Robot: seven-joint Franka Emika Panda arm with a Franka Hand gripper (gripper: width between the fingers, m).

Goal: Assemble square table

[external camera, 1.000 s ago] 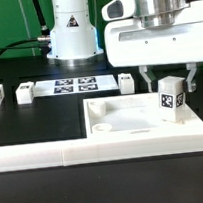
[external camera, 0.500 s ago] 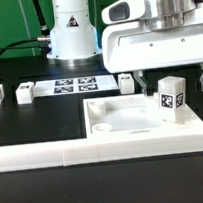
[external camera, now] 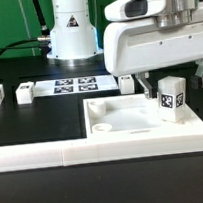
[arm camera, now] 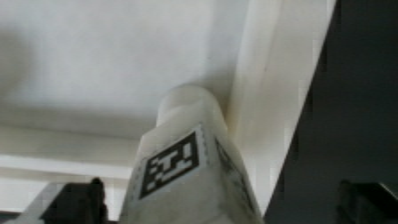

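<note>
- My pincer (external camera: 176, 81) hangs wide open, its fingers (arm camera: 80, 203) flanking a leg (external camera: 170, 96) and clear of it.
- The leg stands upright in the slab's (external camera: 132, 130) 4 o'clock corner, exterior view.
- Spare legs (external camera: 25, 92) sit on the counter (external camera: 31, 121) toward 10 o'clock.

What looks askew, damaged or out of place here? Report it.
Nothing stands out. The short white tagged block leg stands upright in a corner of the white plastic square slab, and the open claw straddles it.

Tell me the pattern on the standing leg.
Black-and-white square tag on white leg, clearest in wrist view.
</note>
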